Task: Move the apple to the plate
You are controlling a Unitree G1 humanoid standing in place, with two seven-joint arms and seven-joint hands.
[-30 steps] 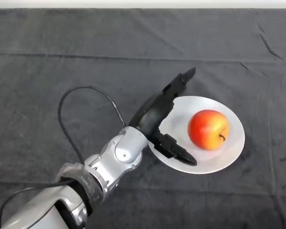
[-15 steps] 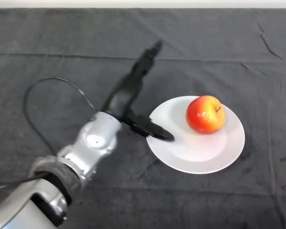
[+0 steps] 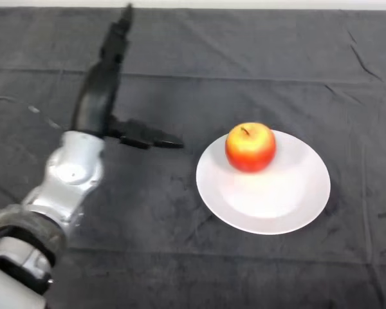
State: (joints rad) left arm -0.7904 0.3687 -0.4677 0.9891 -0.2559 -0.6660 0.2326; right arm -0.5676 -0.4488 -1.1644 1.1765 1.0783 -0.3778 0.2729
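Note:
A red and yellow apple point(image 3: 250, 147) sits upright on the far left part of a white plate point(image 3: 289, 199), stem up. My left hand point(image 3: 98, 103) is open and empty, well to the left of the plate and raised over the dark cloth. Its fingers point(image 3: 118, 35) point away toward the table's far edge and its thumb point(image 3: 149, 136) points right toward the plate, apart from it.
The table is covered by a dark grey cloth point(image 3: 199, 71) with creases running across it. My silver-grey forearm point(image 3: 64, 180) comes in from the lower left.
My hand has drawn back from the plate to the left and away, staying open. The apple has rolled from the plate's right side to its far left part, stem now up.

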